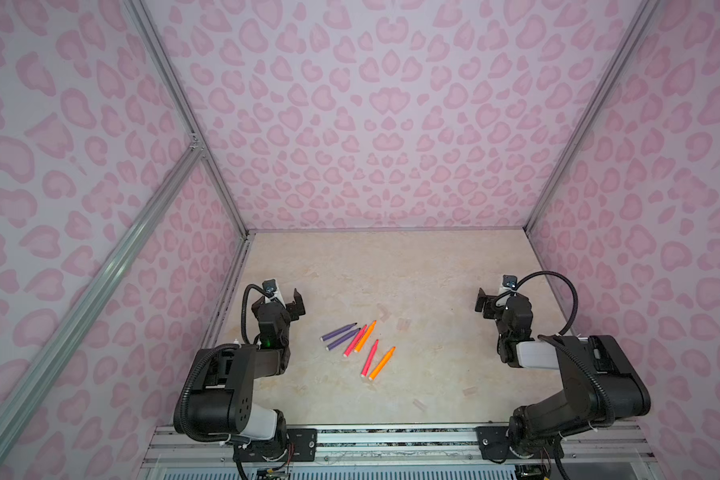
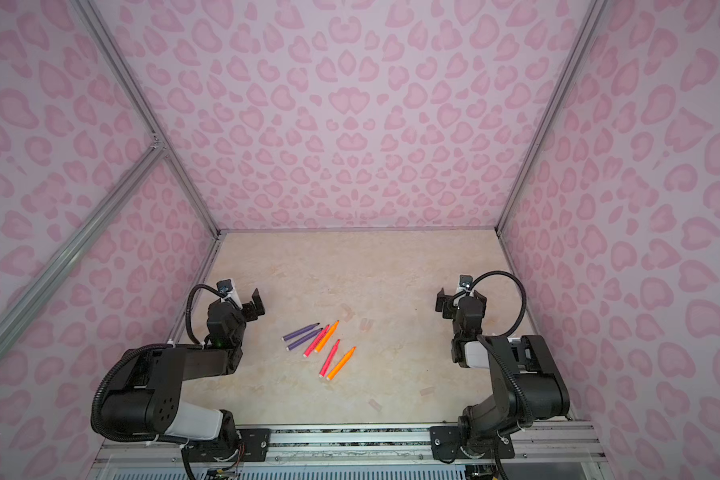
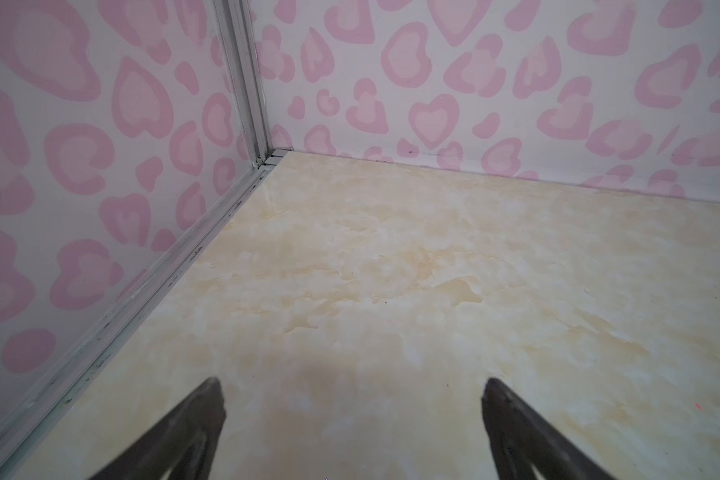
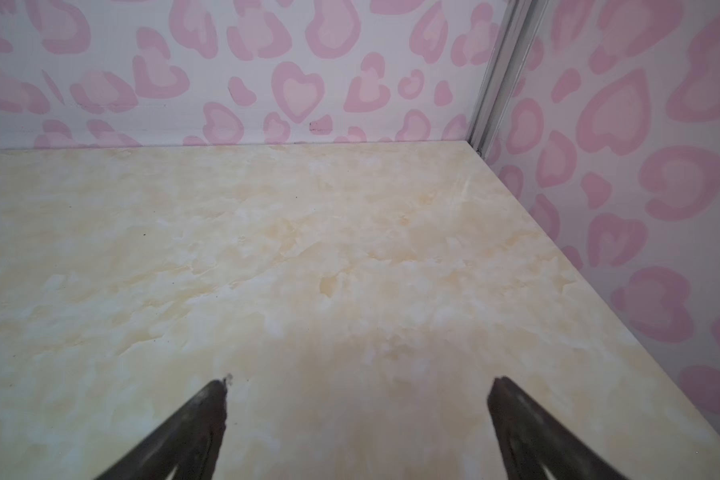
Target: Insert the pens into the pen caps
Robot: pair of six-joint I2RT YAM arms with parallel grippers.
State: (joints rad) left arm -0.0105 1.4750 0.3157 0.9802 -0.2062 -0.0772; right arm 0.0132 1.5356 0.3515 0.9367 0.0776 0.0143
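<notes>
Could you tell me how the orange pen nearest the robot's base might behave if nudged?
That orange pen looks slim and round on the smooth table, so it would probably roll. Its straight, thin body suggests stiff and light. The adjacent pink pen might get bumped.

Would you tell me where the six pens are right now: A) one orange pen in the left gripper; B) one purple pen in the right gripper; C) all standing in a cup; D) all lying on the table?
D: all six pens lie on the table, while the left gripper and right gripper are open and empty.
</notes>
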